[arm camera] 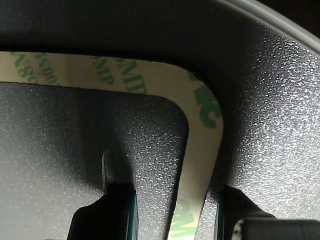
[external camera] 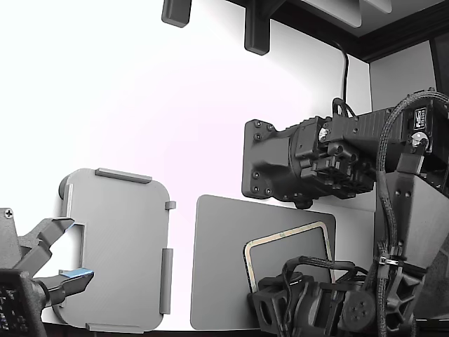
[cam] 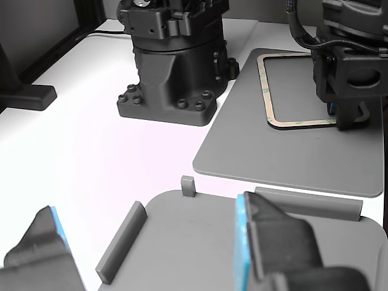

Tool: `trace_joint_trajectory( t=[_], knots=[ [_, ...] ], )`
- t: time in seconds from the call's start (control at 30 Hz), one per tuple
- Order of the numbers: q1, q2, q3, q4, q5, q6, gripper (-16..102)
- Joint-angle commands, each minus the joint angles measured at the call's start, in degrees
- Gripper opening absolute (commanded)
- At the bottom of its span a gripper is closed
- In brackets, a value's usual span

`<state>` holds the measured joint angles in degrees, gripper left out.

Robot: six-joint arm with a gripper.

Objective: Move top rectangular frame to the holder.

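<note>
Gripper (arm camera: 170,210) open, astride frame (arm camera: 200,165) on mat (arm camera: 75,150); probably light, floppy, pinch that strip gently.

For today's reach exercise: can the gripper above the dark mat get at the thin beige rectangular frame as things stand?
Probably yes: the gripper is open, its fingers straddling the thin beige rectangular frame on the dark grey mat, with nothing between.

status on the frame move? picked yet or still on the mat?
Done: the gripper is down at the frame, one finger on each side of its strip. In hand: the grasp; jaws not closed, frame flat on the dark mat. Left: grip, lift, carry to the holder, which holds no frame.
</note>
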<state>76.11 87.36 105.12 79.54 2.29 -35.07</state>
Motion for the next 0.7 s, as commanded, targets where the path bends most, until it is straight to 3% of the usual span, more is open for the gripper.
trace_joint_trajectory(
  t=[0.0,0.27,0.5,0.67],
  knots=[
    [-0.53,1.14,-1.49,-0.18,0.26,0.26,58],
    [-0.53,1.32,-1.14,-0.53,2.20,0.44,31],
    [-0.53,1.58,-1.23,-1.58,3.87,0.44,-10],
    [-0.53,1.93,-2.46,-1.76,3.78,1.23,-11]
  ],
)
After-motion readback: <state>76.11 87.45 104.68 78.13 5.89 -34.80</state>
